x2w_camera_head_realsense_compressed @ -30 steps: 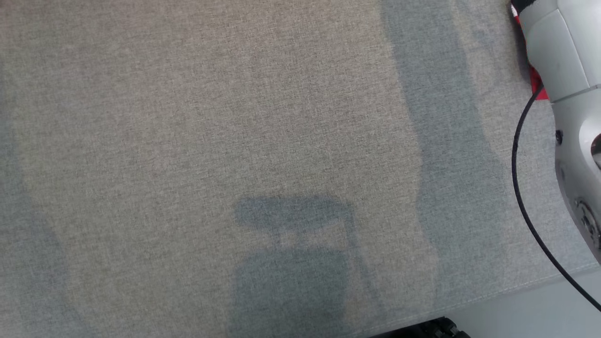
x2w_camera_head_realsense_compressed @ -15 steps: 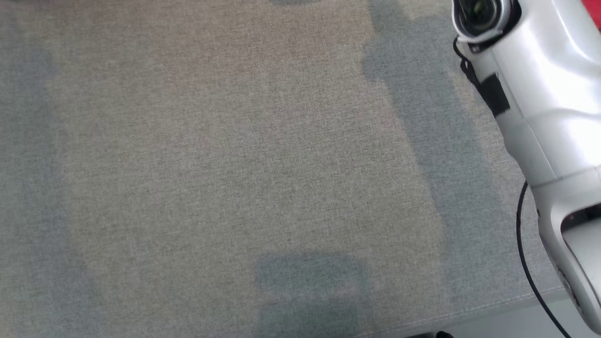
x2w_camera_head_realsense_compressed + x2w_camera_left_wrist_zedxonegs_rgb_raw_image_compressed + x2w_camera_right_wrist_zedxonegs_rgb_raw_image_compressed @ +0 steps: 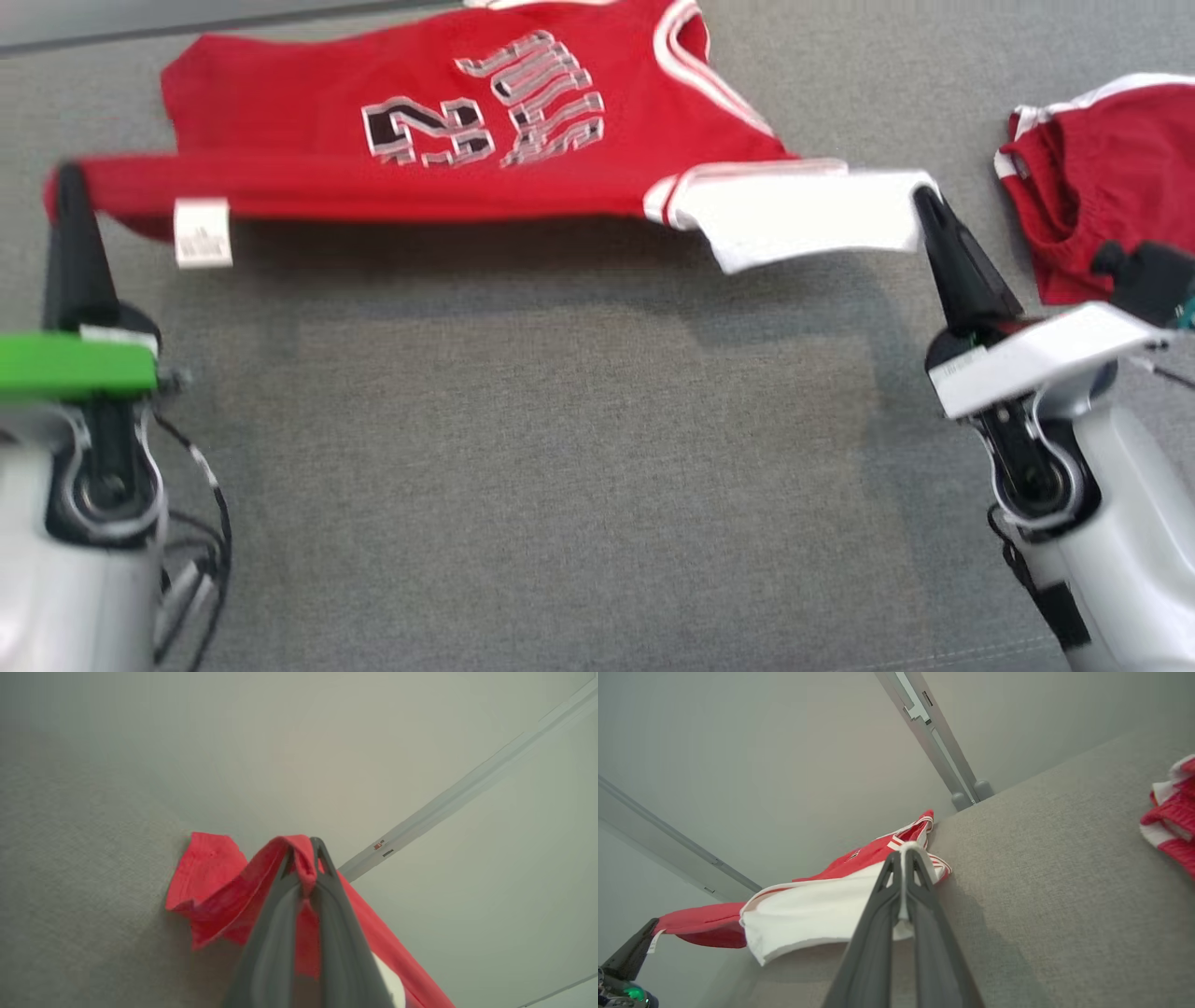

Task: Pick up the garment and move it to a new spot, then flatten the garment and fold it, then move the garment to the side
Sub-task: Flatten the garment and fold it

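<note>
The garment [image 3: 448, 140] is a red basketball jersey with white trim, black and white lettering and a white sleeve. It hangs stretched between my two grippers above the grey fabric surface [image 3: 560, 467], its far part resting near the back edge. My left gripper [image 3: 63, 177] is shut on the red hem corner [image 3: 303, 858]. My right gripper [image 3: 924, 198] is shut on the white sleeve edge [image 3: 908, 851]. A white label [image 3: 203, 233] dangles from the hem near the left gripper. In the right wrist view, the left gripper's fingers [image 3: 630, 952] show at the lower left.
A second red and white piece of clothing [image 3: 1102, 187] lies crumpled at the right, close behind my right forearm [image 3: 1102, 504]. The surface's far edge meets a pale wall with a grey rail [image 3: 934, 737]. Open grey fabric lies in front of the garment.
The head camera has tilted up from bare fabric, so the garment and both grippers are now in its view. The right forearm has shifted from the upper right to the lower right of that view.
</note>
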You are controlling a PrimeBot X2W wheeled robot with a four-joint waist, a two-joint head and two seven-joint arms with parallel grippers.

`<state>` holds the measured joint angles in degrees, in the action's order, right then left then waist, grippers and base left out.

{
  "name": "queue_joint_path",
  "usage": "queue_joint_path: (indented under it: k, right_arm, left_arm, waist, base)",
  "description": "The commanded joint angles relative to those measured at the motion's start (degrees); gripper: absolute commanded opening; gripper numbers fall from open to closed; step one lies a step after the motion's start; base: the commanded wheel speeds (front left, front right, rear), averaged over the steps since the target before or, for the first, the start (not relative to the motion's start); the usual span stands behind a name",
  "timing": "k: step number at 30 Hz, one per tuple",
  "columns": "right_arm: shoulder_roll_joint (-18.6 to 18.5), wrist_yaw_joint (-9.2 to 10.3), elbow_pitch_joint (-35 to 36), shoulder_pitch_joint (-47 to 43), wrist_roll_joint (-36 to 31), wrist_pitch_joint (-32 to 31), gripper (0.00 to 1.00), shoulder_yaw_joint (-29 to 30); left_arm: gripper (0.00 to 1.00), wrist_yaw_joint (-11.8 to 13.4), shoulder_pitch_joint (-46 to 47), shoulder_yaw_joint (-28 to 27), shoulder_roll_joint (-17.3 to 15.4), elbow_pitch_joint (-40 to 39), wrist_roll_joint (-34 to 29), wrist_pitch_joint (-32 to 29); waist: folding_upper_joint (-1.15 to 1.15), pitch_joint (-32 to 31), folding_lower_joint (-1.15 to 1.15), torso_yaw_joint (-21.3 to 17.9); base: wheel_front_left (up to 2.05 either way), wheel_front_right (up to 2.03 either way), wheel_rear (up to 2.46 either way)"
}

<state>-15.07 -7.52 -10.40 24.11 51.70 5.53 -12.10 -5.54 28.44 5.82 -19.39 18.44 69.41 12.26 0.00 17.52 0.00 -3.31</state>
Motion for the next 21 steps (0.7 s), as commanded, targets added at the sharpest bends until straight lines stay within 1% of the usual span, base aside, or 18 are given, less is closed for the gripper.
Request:
queue_joint_path:
  k: [1,5,7,10,16,21]
  right_arm:
    - [-0.08,0.07,0.72,-1.45,-0.56,-0.23,0.00,0.88]
    - [2.21,0.07,7.17,-11.13,-2.65,-2.49,0.00,4.99]
    - [3.58,0.07,9.62,-14.96,-4.07,-3.98,0.00,5.85]
    - [5.32,0.07,12.23,-19.61,-6.66,-6.11,0.00,6.69]
    - [8.77,0.07,14.39,-26.62,-10.42,-8.38,0.00,8.91]
    - [10.43,0.07,15.84,-31.46,-10.36,-10.07,0.00,10.18]
  left_arm:
    - [0.00,0.35,-2.12,-0.48,0.01,-0.68,0.45,0.35]
    - [0.00,1.83,-15.96,-2.26,1.98,-7.92,2.06,1.47]
    - [0.00,2.87,-21.33,-3.56,3.20,-10.05,2.63,1.99]
    - [0.00,3.46,-27.65,-4.82,4.80,-12.40,2.10,2.47]
    - [0.00,3.07,-35.20,-4.73,7.45,-13.48,0.16,2.74]
    - [0.00,3.08,-38.87,-4.83,8.52,-13.14,-1.00,2.86]
  waist:
    - [0.00,-4.66,0.00,2.17]
    - [0.00,-6.75,0.00,2.19]
    - [0.00,-7.69,0.00,2.16]
    - [0.00,-9.01,0.00,1.96]
    - [0.00,-11.57,0.00,1.43]
    - [0.00,-12.76,0.00,0.62]
  base:
    - [0.00,0.00,0.00]
    - [0.00,0.00,0.00]
    - [0.00,0.00,0.00]
    - [0.00,0.00,0.00]
    - [0.00,0.00,0.00]
    - [0.00,0.00,0.00]
